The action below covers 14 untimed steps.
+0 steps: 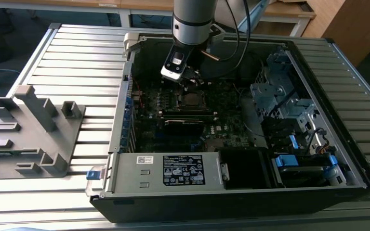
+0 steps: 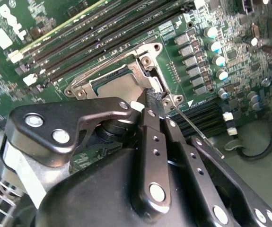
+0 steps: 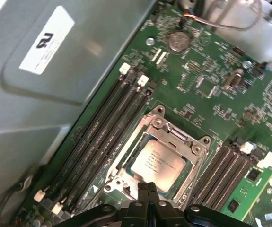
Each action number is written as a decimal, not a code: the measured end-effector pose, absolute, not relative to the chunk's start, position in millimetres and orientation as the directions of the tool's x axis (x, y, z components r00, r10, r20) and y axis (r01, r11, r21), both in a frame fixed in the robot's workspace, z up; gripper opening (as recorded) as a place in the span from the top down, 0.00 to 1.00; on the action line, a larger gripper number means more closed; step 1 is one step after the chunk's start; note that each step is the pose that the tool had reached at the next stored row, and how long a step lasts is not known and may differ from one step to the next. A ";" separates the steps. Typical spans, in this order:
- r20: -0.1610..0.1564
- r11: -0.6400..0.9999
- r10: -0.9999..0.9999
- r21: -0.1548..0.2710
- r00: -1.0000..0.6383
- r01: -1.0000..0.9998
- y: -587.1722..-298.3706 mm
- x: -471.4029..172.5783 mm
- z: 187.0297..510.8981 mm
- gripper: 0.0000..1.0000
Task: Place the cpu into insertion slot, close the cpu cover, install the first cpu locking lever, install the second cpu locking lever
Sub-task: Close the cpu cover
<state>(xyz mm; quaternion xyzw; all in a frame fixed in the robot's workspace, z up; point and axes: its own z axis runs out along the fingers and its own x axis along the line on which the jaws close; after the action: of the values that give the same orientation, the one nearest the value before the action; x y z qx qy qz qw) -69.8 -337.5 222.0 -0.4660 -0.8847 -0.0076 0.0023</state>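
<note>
Though tips together, pincer (image 3: 147, 187) beside cpu (image 3: 158, 163)

There is one cpu (image 3: 157, 163), one cpu cover (image 3: 178, 135), one gripper (image 3: 147, 187). Also one computer case (image 1: 236, 211), one grey stand (image 1: 31, 130), one coin battery (image 3: 178, 41)

1. Table (image 1: 75, 53): pale metal with a ribbed top, slats running from the exterior view's left to its right.
2. Case (image 1: 236, 209): black tower laid on its side, open face up. Rests straight on the slats and takes up the middle and the exterior view's right of the top.
3. Fixture (image 1: 34, 130): grey moulded block with upright posts and slots. Sits flat on the slats at the exterior view's left edge, near the case but apart from it, with a strip of bare ribs between.
4. More bare slats along the far side, past the case, and along the near edge.
</note>
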 end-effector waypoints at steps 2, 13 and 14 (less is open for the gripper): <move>0.011 0.595 0.804 0.011 -0.595 0.804 -337.5 -69.8 221.9 0.90; 0.011 0.743 0.669 0.011 -0.743 0.669 -337.5 -69.8 220.2 0.90; 0.011 0.755 0.656 0.011 -0.755 0.656 -337.5 -69.8 220.0 0.90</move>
<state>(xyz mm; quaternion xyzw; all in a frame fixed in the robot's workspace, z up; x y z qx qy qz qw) -69.8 -337.5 220.0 -0.3500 -0.9367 -0.0070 0.0031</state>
